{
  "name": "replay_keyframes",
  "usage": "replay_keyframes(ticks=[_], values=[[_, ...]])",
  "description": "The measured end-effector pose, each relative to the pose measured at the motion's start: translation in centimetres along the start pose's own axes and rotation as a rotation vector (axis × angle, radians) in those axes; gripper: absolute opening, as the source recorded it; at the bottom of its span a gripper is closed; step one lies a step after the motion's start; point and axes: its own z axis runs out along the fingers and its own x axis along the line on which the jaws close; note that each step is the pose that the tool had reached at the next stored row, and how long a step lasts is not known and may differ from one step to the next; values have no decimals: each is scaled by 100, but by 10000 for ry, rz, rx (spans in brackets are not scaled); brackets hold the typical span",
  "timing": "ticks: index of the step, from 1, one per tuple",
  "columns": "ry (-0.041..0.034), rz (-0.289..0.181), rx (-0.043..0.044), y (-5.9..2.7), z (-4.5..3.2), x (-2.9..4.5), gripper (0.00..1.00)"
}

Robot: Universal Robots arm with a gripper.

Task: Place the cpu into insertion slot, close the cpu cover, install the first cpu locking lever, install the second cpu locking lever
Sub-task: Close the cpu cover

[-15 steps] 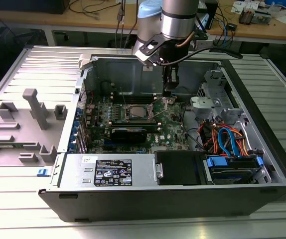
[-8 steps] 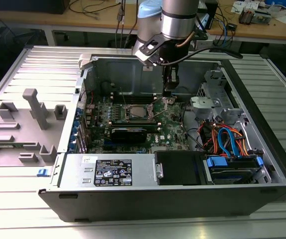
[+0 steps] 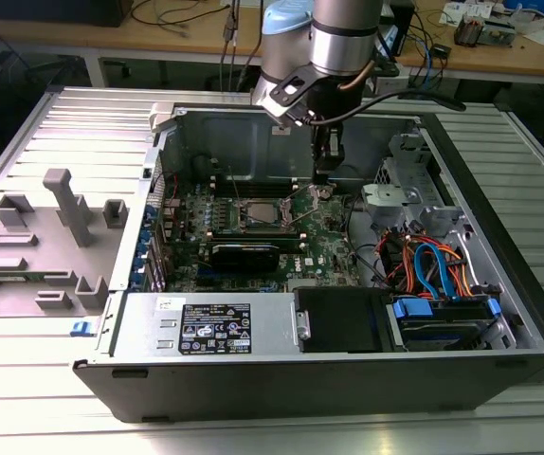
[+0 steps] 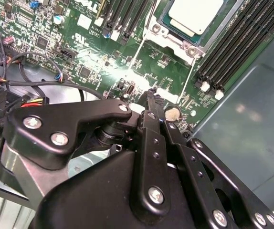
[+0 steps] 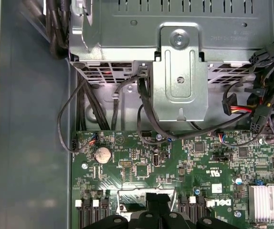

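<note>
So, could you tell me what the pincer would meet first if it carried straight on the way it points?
Most likely the green circuit board, beside the insertion slot and next to the coin cell. The pincer hangs close above it, though the gap is hard to judge.

Counts: one arm [image 3: 343, 38], one open computer case [image 3: 499, 313], one green board [image 3: 253, 232], one cpu [image 4: 194, 14], one coin battery [image 4: 172, 113], one finned heatsink [image 5: 269, 202], one labelled power supply [image 3: 206, 327], one grey moulded fixture [image 3: 54, 237] on the slatted desk [image 3: 253, 436]. Memory slots too crowded to count surely.
</note>
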Motion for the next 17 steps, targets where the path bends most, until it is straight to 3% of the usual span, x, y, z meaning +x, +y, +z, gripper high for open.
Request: replay_keyframes(ticks=[8, 11, 17], values=[[1, 1, 0, 42, 16, 2, 11], [1, -3, 39, 135, 70, 8, 11], [-1, -8, 97, 203, 175, 26, 11]])
